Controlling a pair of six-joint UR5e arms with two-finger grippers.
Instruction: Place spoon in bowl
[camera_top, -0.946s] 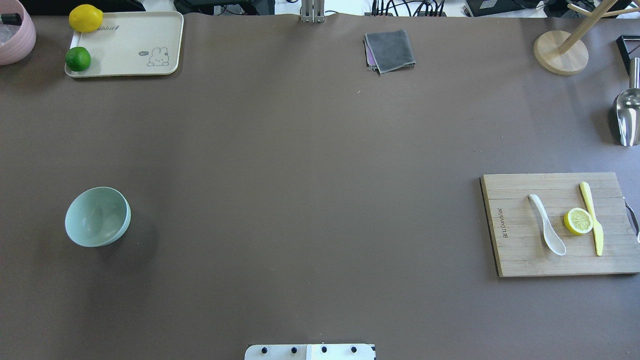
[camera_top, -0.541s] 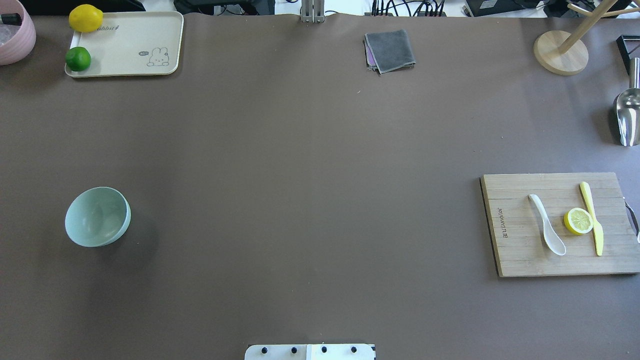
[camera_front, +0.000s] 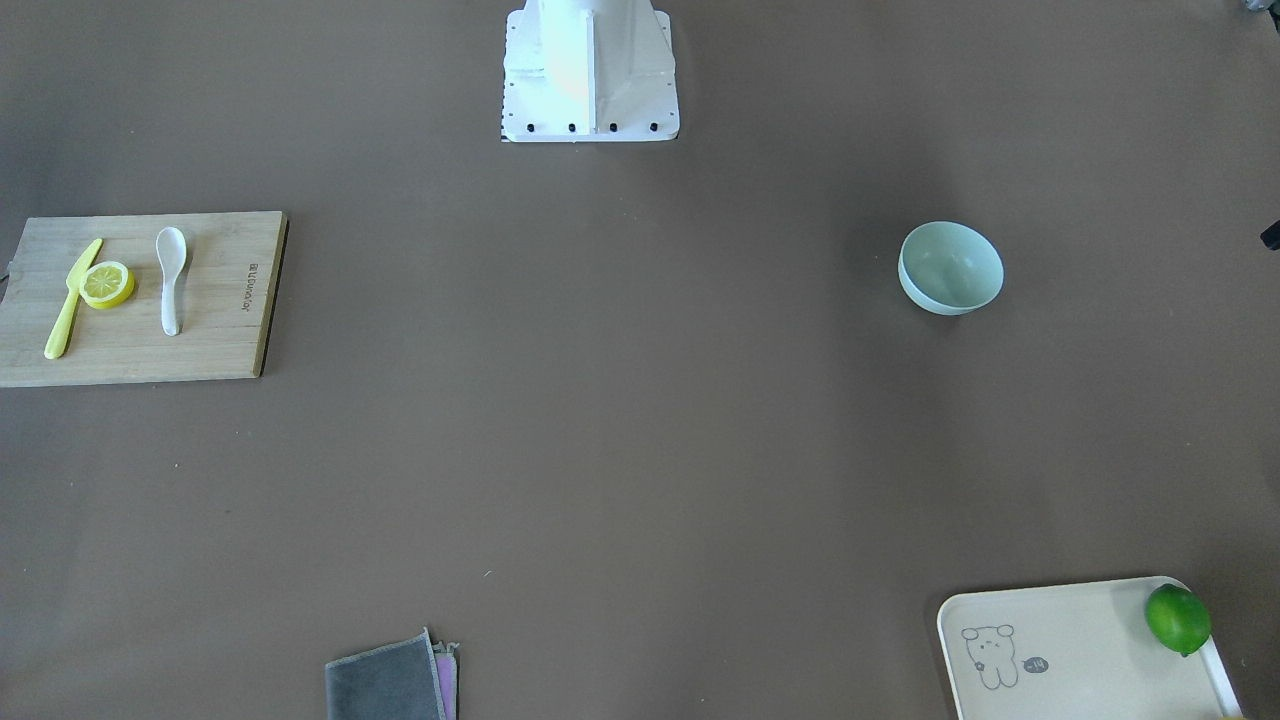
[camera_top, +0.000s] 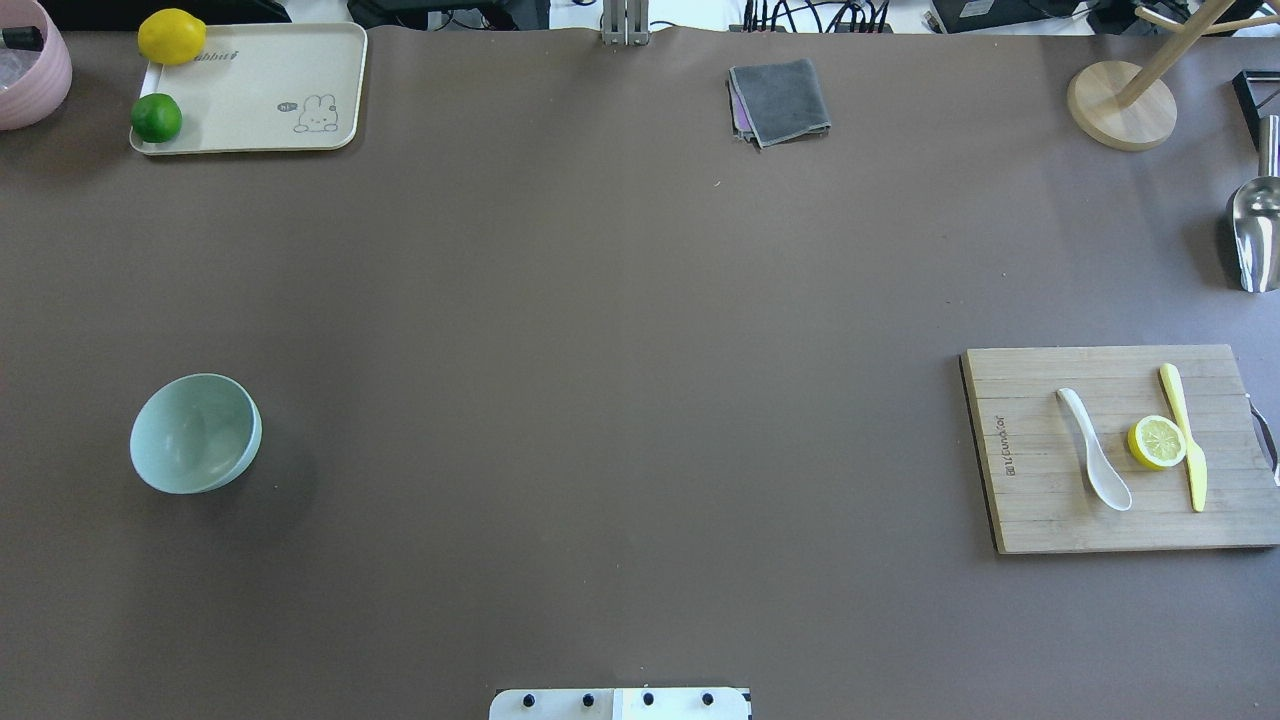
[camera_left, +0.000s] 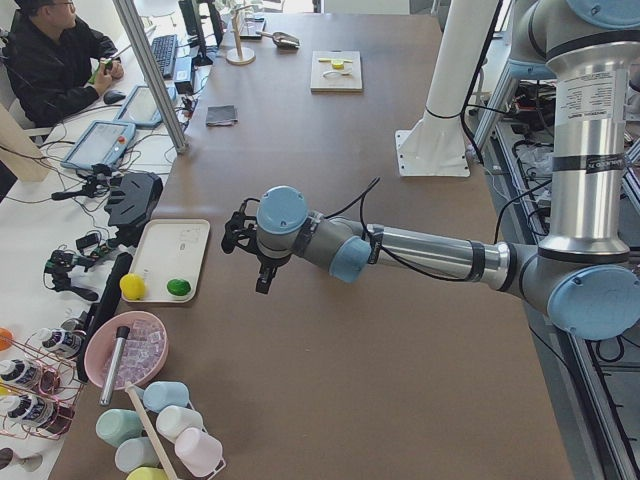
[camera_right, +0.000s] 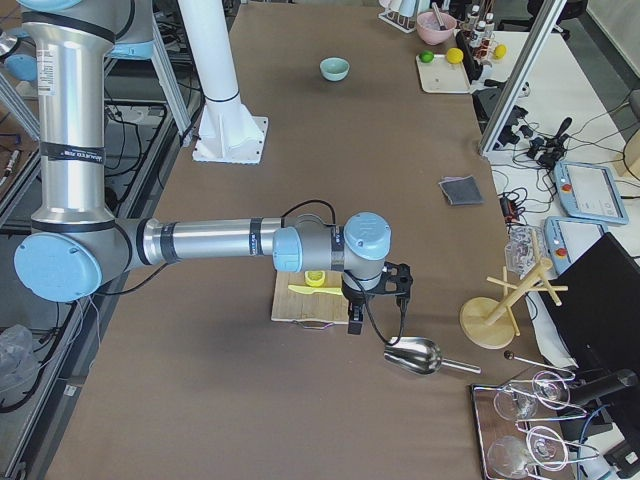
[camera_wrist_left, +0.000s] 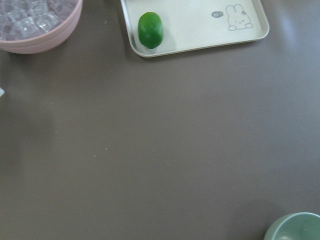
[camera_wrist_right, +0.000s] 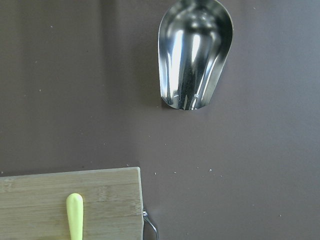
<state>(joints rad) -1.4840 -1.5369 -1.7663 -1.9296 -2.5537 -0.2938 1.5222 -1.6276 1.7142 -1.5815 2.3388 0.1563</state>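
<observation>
- Brown table (camera_top: 620, 350) carries it all: the white soup spoon (camera_top: 1093, 448) lies flat on the bamboo cutting board (camera_top: 1030, 500) to my right. The empty mint-green bowl (camera_top: 195, 433) sits well apart, to my left.
- A lemon slice (camera_top: 1157, 442) sits just beside the spoon and a yellow plastic knife (camera_top: 1185, 440) lies beyond it. A sloppy descent could knock either.
- Glossy and flat, the spoon may slip from a shallow pinch.
- My right end effector (camera_right: 375, 305) hangs past the board, over a metal scoop (camera_wrist_right: 195, 55). My left end effector (camera_left: 250, 262) hangs near the bowl. Both are wide open, and neither has the spoon.
- The long carry risks a drop.
</observation>
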